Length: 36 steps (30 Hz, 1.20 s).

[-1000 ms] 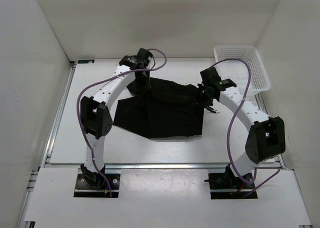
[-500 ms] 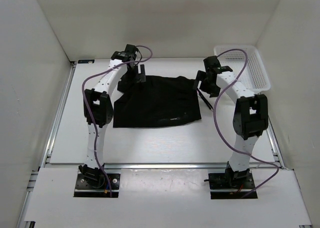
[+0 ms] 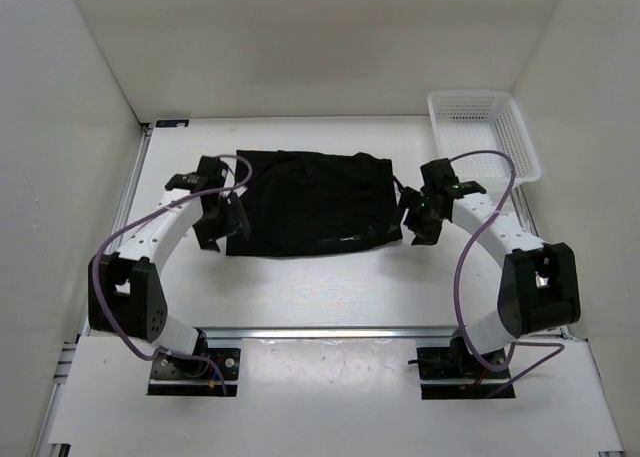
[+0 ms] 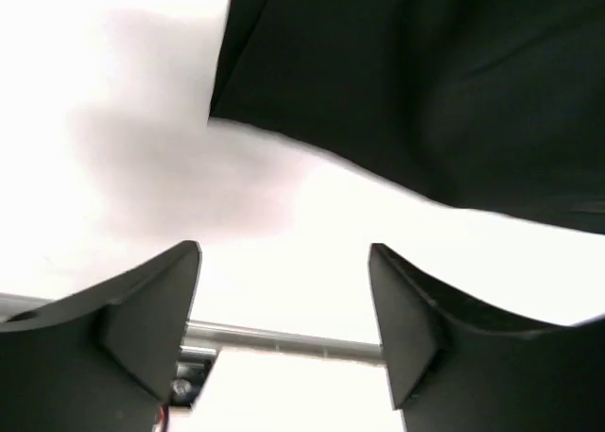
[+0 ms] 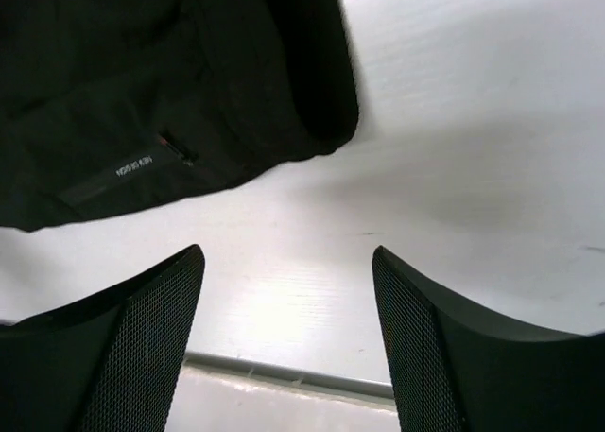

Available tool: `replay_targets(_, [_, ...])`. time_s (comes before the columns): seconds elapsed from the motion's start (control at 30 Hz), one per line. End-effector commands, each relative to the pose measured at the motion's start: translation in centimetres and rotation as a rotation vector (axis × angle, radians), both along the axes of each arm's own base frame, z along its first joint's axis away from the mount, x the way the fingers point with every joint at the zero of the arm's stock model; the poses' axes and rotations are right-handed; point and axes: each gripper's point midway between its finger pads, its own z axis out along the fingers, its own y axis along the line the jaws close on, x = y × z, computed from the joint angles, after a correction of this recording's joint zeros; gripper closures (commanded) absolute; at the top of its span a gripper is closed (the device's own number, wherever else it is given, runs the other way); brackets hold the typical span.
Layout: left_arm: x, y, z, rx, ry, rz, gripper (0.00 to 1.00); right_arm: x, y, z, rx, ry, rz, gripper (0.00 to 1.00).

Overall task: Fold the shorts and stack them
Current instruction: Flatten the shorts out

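1. The black shorts (image 3: 305, 202) lie flat mid-table, a wide dark rectangle, well apart from the white mesh basket (image 3: 512, 137) in the far right corner
2. The cloth looks soft, light and limp, so it will likely sag and crease when lifted; pinch a near corner on each side, through all layers
3. Their long axis runs left to right; I cannot tell which edge is the waist, though small white lettering (image 5: 132, 170) sits near the right near corner
4. The left gripper (image 3: 222, 227) hovers just off the left near corner, jaws wide and empty
5. The right gripper (image 3: 418, 229) gapes too, holding nothing, just off the right near corner
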Motion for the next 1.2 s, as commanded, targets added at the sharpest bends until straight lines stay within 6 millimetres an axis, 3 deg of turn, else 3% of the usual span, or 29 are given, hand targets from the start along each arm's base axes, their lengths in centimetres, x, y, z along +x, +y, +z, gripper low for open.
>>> replay_targets(0.0, [-0.6, -1.7, -2.7, -0.133, 0.033, 0.064, 0.15, 0.3, 2.2, 0.4, 0.133, 0.0, -0.011, 0.24])
replay_targets(0.07, [0.0, -1.2, -4.1, -0.134, 0.045, 0.095, 0.09, 0.3, 2.6, -0.1, 0.151, 0.02, 0.0, 0.19])
replay_targets(0.17, [0.4, -0.4, -5.6, -0.105, 0.07, 0.118, 0.09, 0.6, 3.0, 0.1, 0.168, 0.02, -0.004, 0.18])
replay_targets(0.3, [1.5, 0.8, -8.2, -0.084, 0.114, 0.172, 0.17, 0.8, 2.7, 0.1, 0.168, 0.019, -0.013, 0.18])
replay_targets(0.43, [3.1, 0.9, -8.7, -0.089, 0.107, 0.193, 0.2, 1.0, 2.2, -0.1, 0.175, 0.021, -0.03, 0.18])
replay_targets(0.53, [3.8, 0.8, -9.6, -0.087, 0.12, 0.193, 0.41, 0.6, 2.1, -1.0, 0.219, 0.051, -0.044, 0.18])
replay_targets(0.57, [4.1, 0.8, -9.7, -0.086, 0.122, 0.194, 0.73, 0.4, 2.3, -1.7, 0.237, 0.07, -0.057, 0.18])
replay_targets(0.6, [4.0, 0.8, -10.0, -0.084, 0.132, 0.194, 0.89, 0.6, 2.1, -2.3, 0.249, 0.081, -0.065, 0.18])
replay_targets(0.9, [4.1, 0.7, -8.4, -0.103, 0.086, 0.189, 0.89, 2.0, 4.1, -4.6, 0.28, 0.128, -0.085, 0.25])
replay_targets(1.0, [4.2, 0.4, -8.0, -0.116, 0.078, 0.185, 0.89, 2.1, 3.5, -6.5, 0.19, 0.141, -0.138, 0.36])
replay_targets(1.03, [4.2, 0.4, -8.0, -0.116, 0.078, 0.185, 0.89, 1.9, 3.5, -7.3, 0.163, 0.145, -0.156, 0.44])
replay_targets(1.17, [4.3, 0.4, -7.4, -0.118, 0.056, 0.175, 0.89, 2.0, 2.5, -9.0, 0.062, 0.117, -0.227, 0.5])
